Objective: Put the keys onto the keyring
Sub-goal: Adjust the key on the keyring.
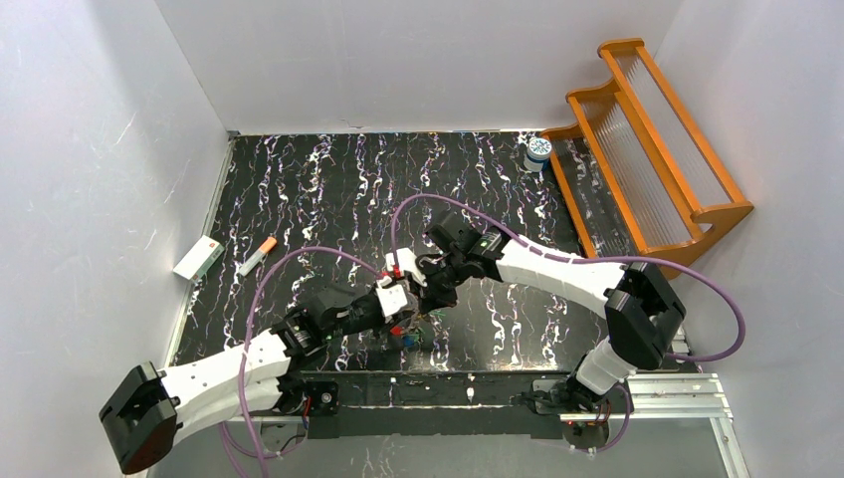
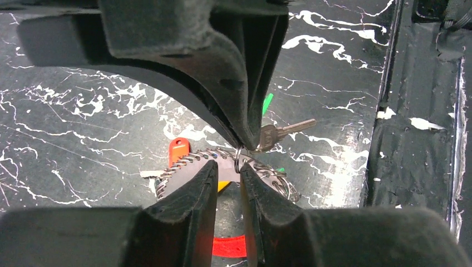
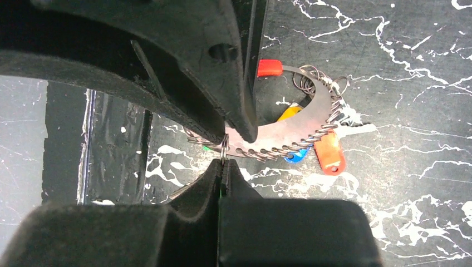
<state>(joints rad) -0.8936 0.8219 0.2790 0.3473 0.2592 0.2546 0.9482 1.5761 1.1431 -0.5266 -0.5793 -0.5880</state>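
Marbled black table (image 1: 299, 189) across the middle of the overhead view, and both arms meet just below its centre, near the lower edge.

Left gripper (image 2: 229, 167): fingers at a narrow slit at the bottom of its own view, tips right at the coiled rim of the keyring (image 3: 289, 129). Whether they actually pinch it, I cannot tell.

Right gripper (image 3: 221, 166): closed tight, fingertips together on a small ring (image 3: 223, 146) at the keyring's lower-left edge.

The keyring, a flat crescent wound with wire, sits centre-frame in both wrist views, between the two sets of fingers. Keys (image 3: 328, 153) hang off it, with red, blue and yellow heads to the right and a sliver of green on the left in the right wrist view. One silvery key (image 2: 284, 129) pokes out to the right in the left wrist view.

My read: this is the threading step. To do it well, the left side should brace the keyring steady. The right should walk the small ring along the coil in short twists, kept in plane so it neither snags nor springs free.
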